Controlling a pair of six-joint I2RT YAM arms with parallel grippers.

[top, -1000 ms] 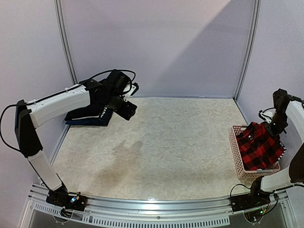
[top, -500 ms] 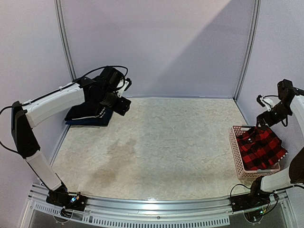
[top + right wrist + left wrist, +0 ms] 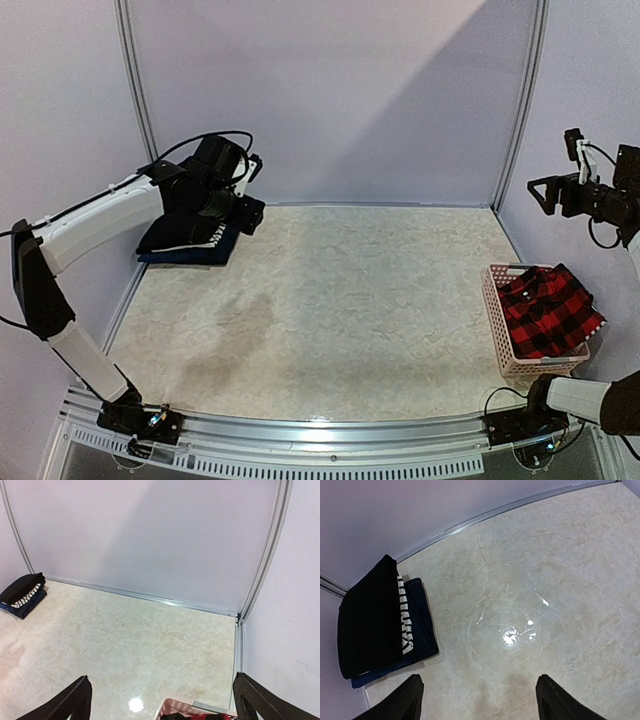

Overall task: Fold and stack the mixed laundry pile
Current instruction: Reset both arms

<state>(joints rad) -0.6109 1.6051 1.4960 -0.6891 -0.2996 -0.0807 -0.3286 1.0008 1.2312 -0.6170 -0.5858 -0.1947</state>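
Four garments, two open grippers, one basket.

Three garments lie folded in one flat stack [image 3: 385, 630] at the back left corner of the table [image 3: 380, 300]. A soft black shirt [image 3: 367, 617] is on top, a black-and-white striped top [image 3: 404, 625] shows as a narrow band under it, and a navy piece [image 3: 422, 635] is at the bottom. The fourth, a red-and-black plaid shirt [image 3: 548, 310], lies crumpled in the single pink slotted plastic basket [image 3: 497, 320], a rectangular one at the right edge, with cloth spilling over its right rim. The table top is smooth, glossy and marbled beige. The left gripper [image 3: 480, 677] hangs near the stack with its two dark fingers spread wide and nothing between them. The right gripper [image 3: 161, 680] is raised high above the basket, its fingers likewise spread and empty.
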